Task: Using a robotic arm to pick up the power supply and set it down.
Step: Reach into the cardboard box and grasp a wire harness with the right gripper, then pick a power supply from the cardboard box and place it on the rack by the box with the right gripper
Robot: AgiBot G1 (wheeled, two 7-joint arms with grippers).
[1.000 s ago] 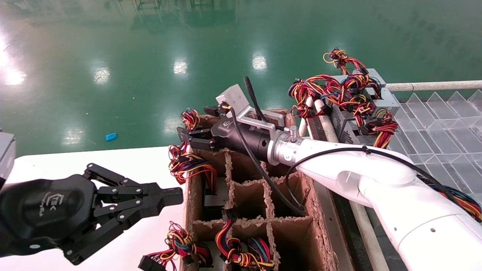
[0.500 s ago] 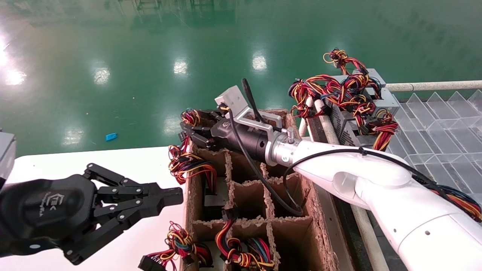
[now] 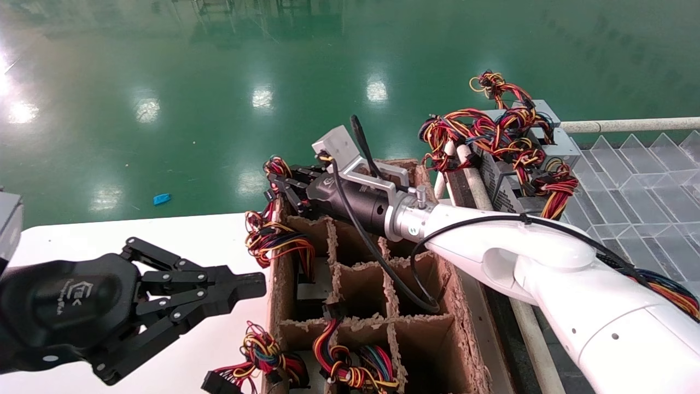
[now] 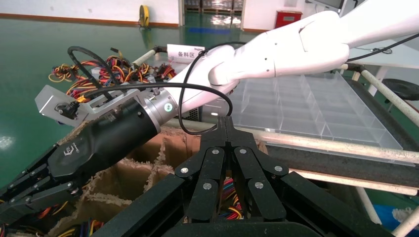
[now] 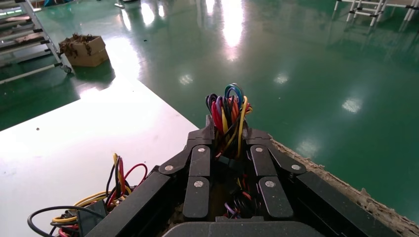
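My right gripper (image 3: pixel 280 186) reaches over the far left corner of the brown cardboard divider box (image 3: pixel 389 298). It is shut on the red-yellow-black wire bundle (image 5: pixel 227 106) of a power supply, and the wires stick out past its fingertips (image 5: pixel 211 129). That bundle (image 3: pixel 276 168) rises from the far left cell, where the supply's grey body is hidden. A grey box (image 3: pixel 313 290) shows in the middle left cell. My left gripper (image 3: pixel 256 284) hangs shut and empty above the white table (image 3: pixel 109 235); it also shows in its own wrist view (image 4: pixel 225 121).
Several more grey power supplies (image 3: pixel 511 164) with tangled wires lie on the rail at the right. A clear plastic divider tray (image 3: pixel 645 180) lies beyond them. Loose wire bundles (image 3: pixel 273 241) hang over the box's left wall, and more fill the near cells (image 3: pixel 350 366). Green floor lies beyond.
The right gripper has shifted slightly toward the box's far left corner, and its fingers have closed around the wire bundle. The left arm has not moved.
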